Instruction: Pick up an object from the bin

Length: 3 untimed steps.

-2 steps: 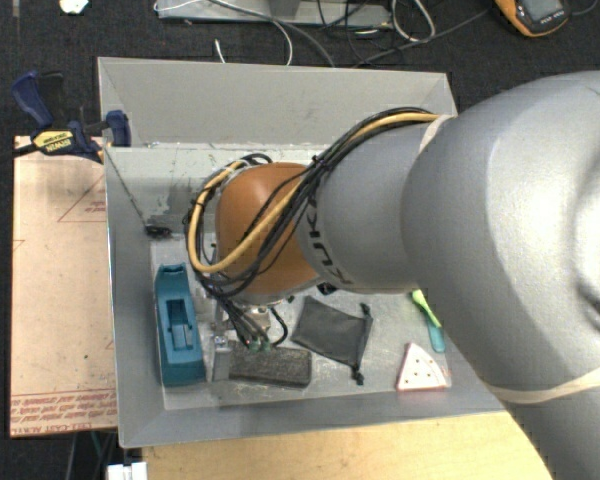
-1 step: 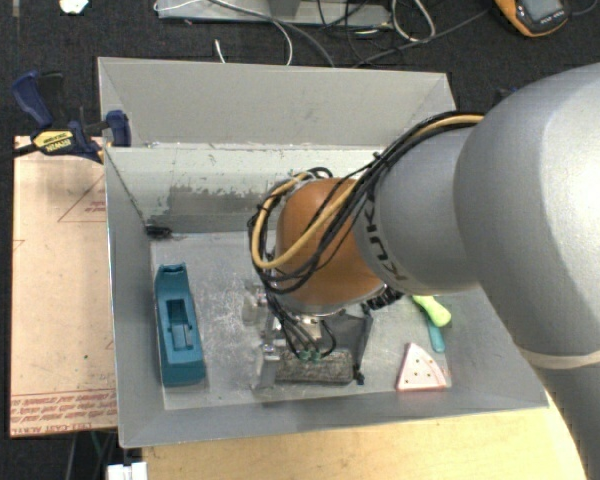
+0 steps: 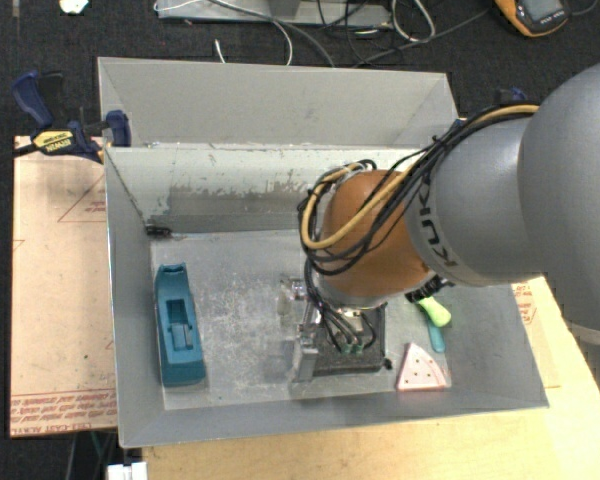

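My gripper point(image 3: 313, 340) is low over the bin floor, near the middle of the front part, below the arm's orange cover. Dark parts sit right under it, and I cannot tell whether they belong to it or are a loose thing. A pink triangular piece with small dots point(image 3: 421, 371) lies just to its right near the front wall. Behind that piece a green and teal pen-like thing point(image 3: 435, 320) pokes out from under the arm. A blue tape dispenser point(image 3: 178, 324) lies lengthwise along the left wall, well apart from the gripper.
A small dark bit point(image 3: 158, 231) lies in the back left corner of the bin floor. The arm and its cables cover the middle and right of the bin. Bare scuffed floor lies between the dispenser and the gripper.
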Each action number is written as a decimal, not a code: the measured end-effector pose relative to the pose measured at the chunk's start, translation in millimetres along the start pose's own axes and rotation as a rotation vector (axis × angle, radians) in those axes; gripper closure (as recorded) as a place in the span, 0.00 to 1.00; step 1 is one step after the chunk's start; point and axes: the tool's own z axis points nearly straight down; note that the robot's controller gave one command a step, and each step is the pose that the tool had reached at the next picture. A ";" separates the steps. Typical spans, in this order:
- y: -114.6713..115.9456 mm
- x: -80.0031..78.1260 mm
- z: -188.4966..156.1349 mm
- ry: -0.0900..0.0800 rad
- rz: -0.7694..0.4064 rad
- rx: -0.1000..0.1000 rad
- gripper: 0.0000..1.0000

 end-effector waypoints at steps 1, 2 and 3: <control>-25.0 4.4 13.3 0.008 0.004 0.002 0.00; -54.3 14.7 1.7 0.003 -0.192 0.000 0.00; -67.8 24.8 -49.2 0.008 -0.059 0.000 0.00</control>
